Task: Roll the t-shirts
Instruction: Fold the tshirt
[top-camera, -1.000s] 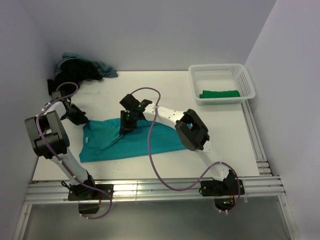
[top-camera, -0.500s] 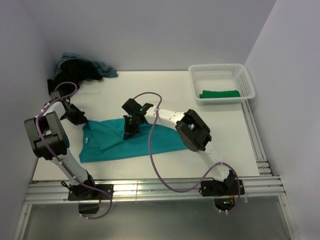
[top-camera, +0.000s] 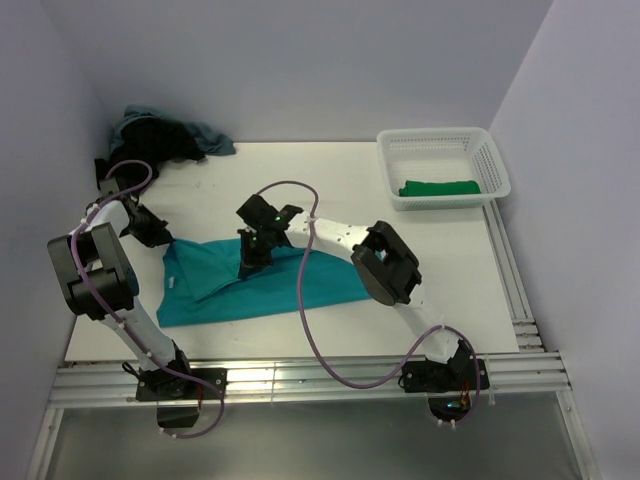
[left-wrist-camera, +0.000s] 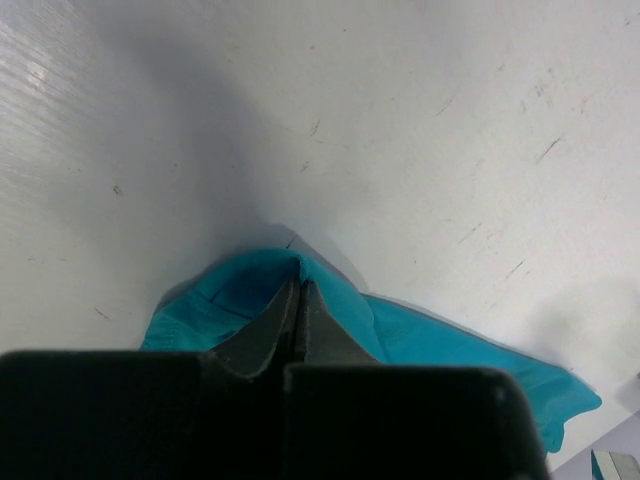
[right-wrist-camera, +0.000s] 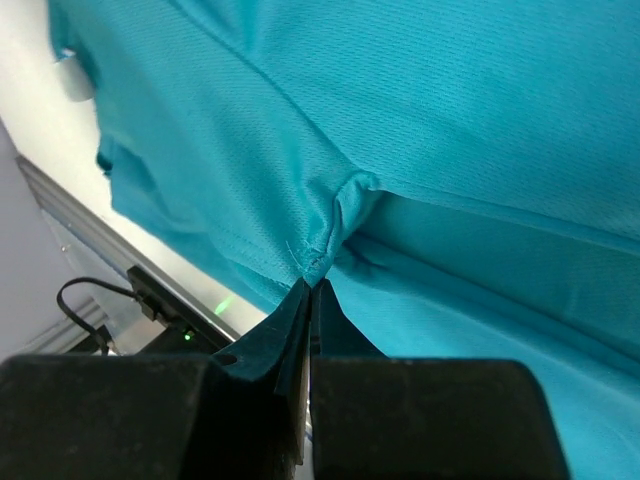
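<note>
Pinching the teal t-shirt (top-camera: 310, 285) at its far-left corner, the left gripper (left-wrist-camera: 299, 300) clamps tight while the right gripper (right-wrist-camera: 308, 295) nips a fold mid-cloth, shirt spread across the table (top-camera: 400, 200).

White table (top-camera: 330, 175), scuffed; pale lavender walls (top-camera: 300, 60) on three sides; aluminium rails (top-camera: 100, 385) along near edge.

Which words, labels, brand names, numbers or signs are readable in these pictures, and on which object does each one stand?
None: no view shows any readable text.
The teal t-shirt is plain, with no print or tag in sight.
The white basket and the green t-shirt inside it bear no lettering either.
</note>
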